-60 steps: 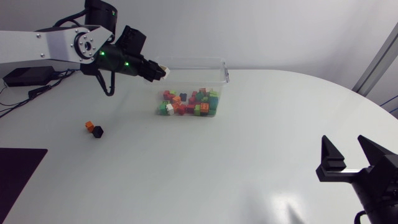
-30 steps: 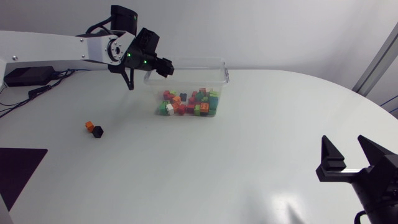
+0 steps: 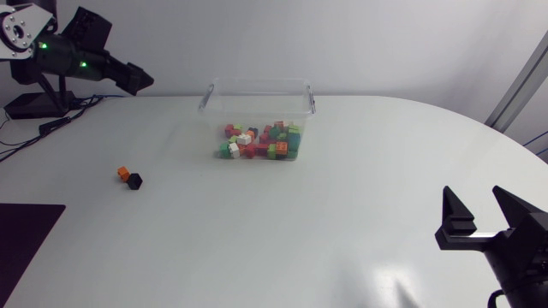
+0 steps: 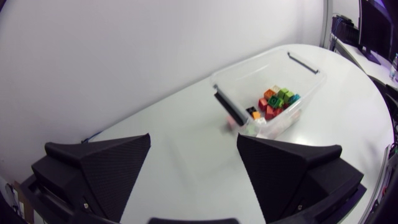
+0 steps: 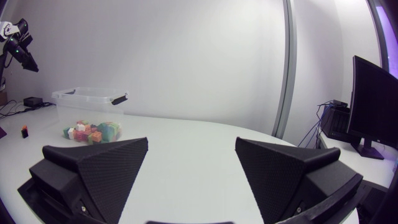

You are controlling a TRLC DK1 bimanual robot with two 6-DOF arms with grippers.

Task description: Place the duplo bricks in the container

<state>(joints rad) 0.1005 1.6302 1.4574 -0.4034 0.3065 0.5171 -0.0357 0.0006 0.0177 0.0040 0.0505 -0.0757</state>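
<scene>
Left arm [image 3: 64,56]: cut off at the head view's edge, upper links unseen. Right hand [image 3: 473,195]: base and arm likewise cut off. Container [image 3: 257,88]: lower bricks [image 3: 257,141] buried under the heap, count indeterminable. Two loose bricks [image 3: 129,177] on the desk [image 3: 300,222]: studs too small to discern.

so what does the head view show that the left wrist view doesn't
Only the head view: an orange brick and a black brick loose on the table, apart from the container, plus the open right hand. Only the left wrist view: the gap between the fingers of the left hand, open with nothing in it. Both: the container with its pile of bricks, and the left hand itself.
</scene>
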